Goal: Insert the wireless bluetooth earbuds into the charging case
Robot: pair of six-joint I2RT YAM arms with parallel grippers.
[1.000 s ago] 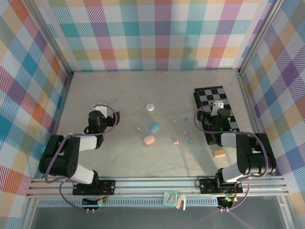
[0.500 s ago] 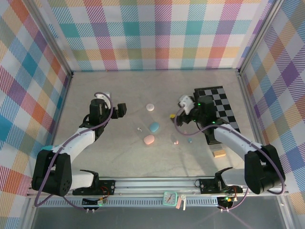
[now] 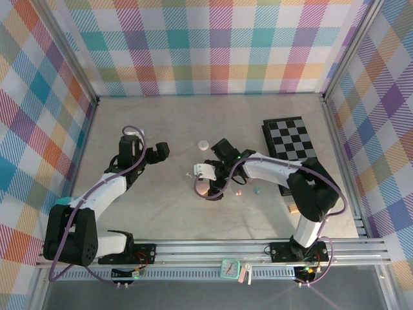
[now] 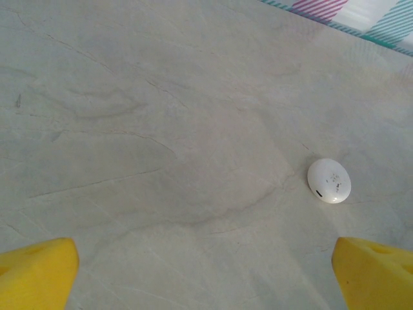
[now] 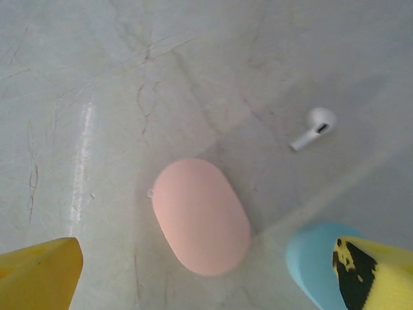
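Plaid walls in pastel checks close in a pale, marble-veined table (image 3: 129, 206), with a black-and-white checkerboard mat (image 3: 290, 145) lying toward its right side. Only the right arm reaches out over the middle. The left gripper (image 3: 161, 150) hangs above bare table with its jaws spread wide and nothing between them; the white case (image 4: 329, 181) sits shut a little way ahead of it. The right gripper (image 3: 210, 185) stretches across to the centre, its yellow fingers (image 5: 39, 271) also parted and empty. It hovers over the pink case (image 5: 201, 216), with the light blue case (image 5: 313, 258) just beside that, under the other finger. Both of these lids look closed as well. A tan wooden block (image 3: 295, 208) peeks out near the right arm.

As for the earbuds, a white earbud (image 5: 314, 126) lies loose on the table near the pink case, and a pink earbud (image 3: 239, 192) and a blue earbud (image 3: 257, 190) rest apart to the right of the gripper. I can't make out the rest. To my eye nothing is done yet: no case is open, no bud is picked up, so every insertion is left to do.
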